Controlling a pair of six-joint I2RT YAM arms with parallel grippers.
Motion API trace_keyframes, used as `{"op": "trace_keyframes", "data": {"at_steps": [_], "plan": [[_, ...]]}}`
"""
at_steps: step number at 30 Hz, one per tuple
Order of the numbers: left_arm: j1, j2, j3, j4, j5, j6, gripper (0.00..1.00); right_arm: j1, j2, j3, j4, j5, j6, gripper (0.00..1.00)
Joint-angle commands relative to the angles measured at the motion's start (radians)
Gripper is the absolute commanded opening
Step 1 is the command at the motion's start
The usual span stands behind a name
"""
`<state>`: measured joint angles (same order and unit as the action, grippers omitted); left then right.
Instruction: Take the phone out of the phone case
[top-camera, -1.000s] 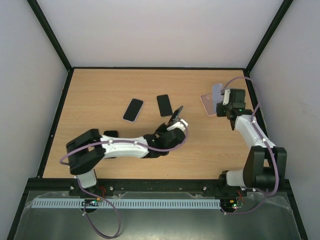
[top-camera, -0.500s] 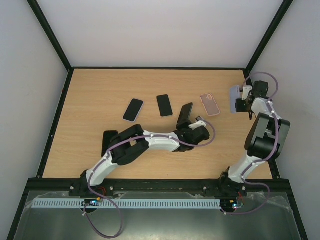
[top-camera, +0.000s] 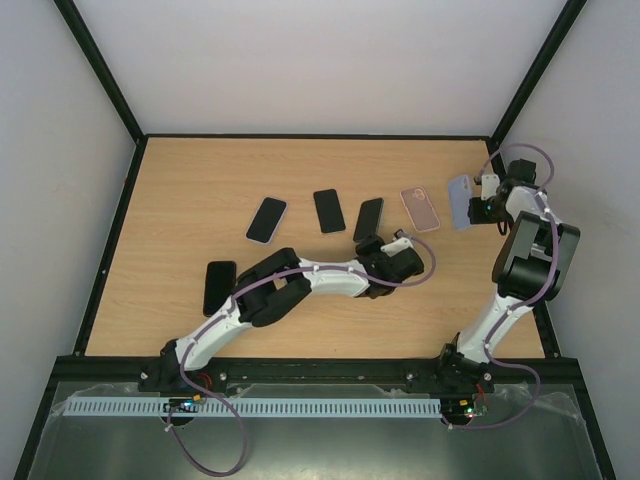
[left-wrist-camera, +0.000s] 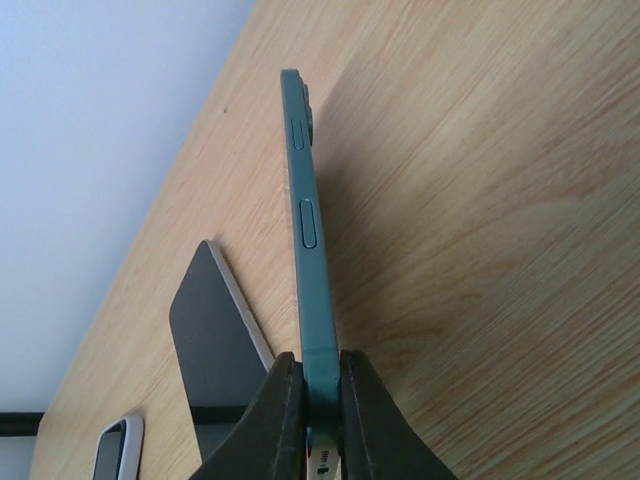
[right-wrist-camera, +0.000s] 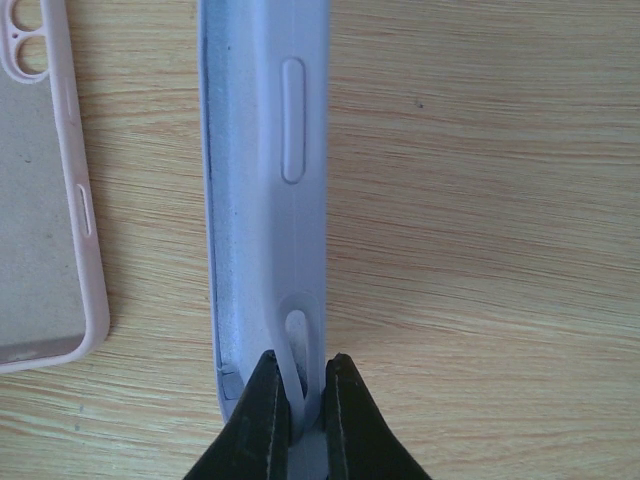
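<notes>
green phone (left-wrist-camera: 305, 220) clamped, left arm (top-camera: 310, 278) outstretched

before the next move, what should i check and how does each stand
1. Left pincer shut on the green phone: ok.
2. Right pincer shut on the blue case: ok.
3. Phone out of the case, the two held well apart: ok.
4. Pink case apart from the blue case: ok.
5. Phone lifted off the table: cannot tell.
</notes>
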<state>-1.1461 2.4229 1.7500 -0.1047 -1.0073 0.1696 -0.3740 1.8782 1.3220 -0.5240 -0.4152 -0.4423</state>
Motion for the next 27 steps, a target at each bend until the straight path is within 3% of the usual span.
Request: {"op": "trace_keyframes", "data": {"at_steps": [1,3,9,12,17,19,27], "plan": [[0.015,0.044,0.027,-0.090,0.033,-0.037,0.05,0.009,0.050,0.019,-0.130,-0.072,-0.008,0.05],[0.024,0.043,0.034,-0.107,0.055,-0.063,0.14,0.009,0.056,0.028,-0.148,-0.072,-0.007,0.12],[0.030,-0.053,-0.028,-0.139,0.136,-0.180,0.62,-0.005,0.012,0.025,-0.137,-0.038,0.032,0.37],[0.032,-0.168,-0.136,-0.107,0.194,-0.239,0.76,-0.007,-0.043,-0.005,-0.106,-0.009,0.051,0.45],[0.064,-0.402,-0.345,-0.053,0.289,-0.349,0.87,-0.008,-0.137,-0.061,-0.099,-0.018,0.054,0.50],[0.096,-0.479,-0.422,-0.046,0.336,-0.394,0.90,-0.008,-0.166,-0.085,-0.102,-0.016,0.059,0.57],[0.323,-0.658,-0.635,-0.052,0.459,-0.551,1.00,0.017,-0.337,-0.191,-0.121,-0.060,0.084,0.60]]}}
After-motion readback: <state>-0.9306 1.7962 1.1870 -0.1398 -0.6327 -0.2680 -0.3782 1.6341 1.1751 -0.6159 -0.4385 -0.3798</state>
